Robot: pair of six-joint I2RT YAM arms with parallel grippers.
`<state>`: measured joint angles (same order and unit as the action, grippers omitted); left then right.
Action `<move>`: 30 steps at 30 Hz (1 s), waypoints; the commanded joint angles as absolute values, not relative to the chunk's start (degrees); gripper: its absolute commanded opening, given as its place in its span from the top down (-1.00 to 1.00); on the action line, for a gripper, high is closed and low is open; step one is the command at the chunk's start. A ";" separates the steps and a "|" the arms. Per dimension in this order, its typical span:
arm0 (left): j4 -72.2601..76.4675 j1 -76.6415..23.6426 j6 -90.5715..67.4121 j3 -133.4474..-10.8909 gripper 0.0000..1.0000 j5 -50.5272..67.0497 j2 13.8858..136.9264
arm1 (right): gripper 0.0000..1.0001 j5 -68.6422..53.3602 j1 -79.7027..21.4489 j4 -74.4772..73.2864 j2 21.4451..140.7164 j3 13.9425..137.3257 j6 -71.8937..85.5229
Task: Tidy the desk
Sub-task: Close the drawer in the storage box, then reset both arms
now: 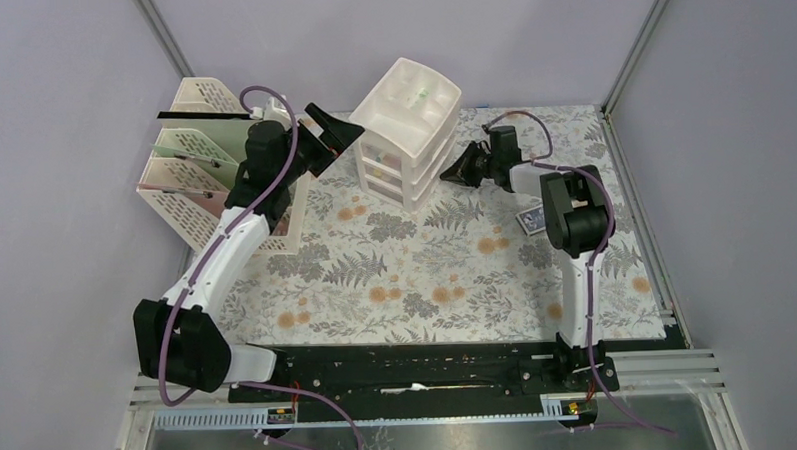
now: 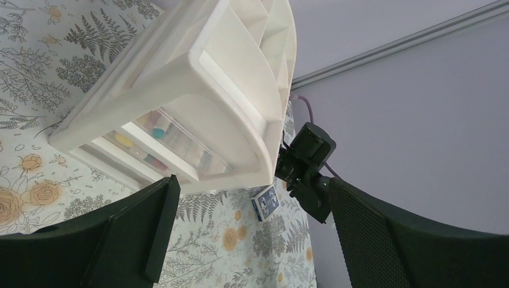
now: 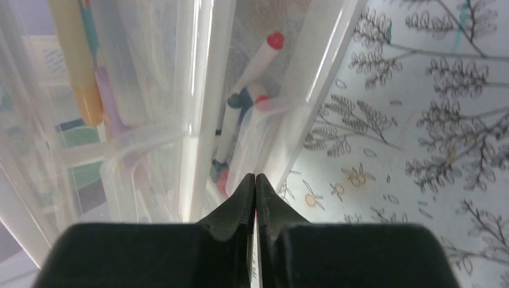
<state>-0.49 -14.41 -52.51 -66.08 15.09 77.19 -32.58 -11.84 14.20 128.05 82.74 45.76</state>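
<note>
Pretty sure the right hand (image 3: 255,180) is pressed together at the white plastic drawer unit (image 1: 408,135) to nudge a clear drawer (image 3: 264,135) shut, with the left hand (image 1: 329,137) spread beside it as a brace.

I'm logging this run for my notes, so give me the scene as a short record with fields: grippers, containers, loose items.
left gripper: open, empty, beside the white plastic drawer unit
right gripper: shut, tips at the unit's clear drawer
drawer contents: marker pens
back left: cream lattice file rack
loose item: small blue box on the floral-cloth desk, near the right arm
</note>
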 commanded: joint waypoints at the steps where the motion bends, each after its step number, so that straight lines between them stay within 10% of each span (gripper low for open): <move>1: 1.05 -13.44 -52.64 -65.70 -0.97 17.55 73.73 | 0.84 -34.83 -10.23 15.45 120.83 79.61 39.79; 11: -21.16 -10.36 -29.05 -82.80 -0.97 13.82 71.26 | 0.47 -45.08 1.55 -19.04 107.45 92.30 -6.61; 21: -21.03 -2.08 -32.53 -88.27 -0.97 25.79 72.26 | -0.98 -42.74 11.70 -39.16 90.47 103.10 -23.59; 30: -31.64 5.86 -30.28 -99.58 -0.97 29.03 74.53 | -0.99 -32.06 14.22 -43.68 83.28 111.55 -9.52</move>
<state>-28.36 4.32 -32.18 -93.71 26.61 75.53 -36.95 12.93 -38.59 84.23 107.09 -15.84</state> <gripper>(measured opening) 0.988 0.994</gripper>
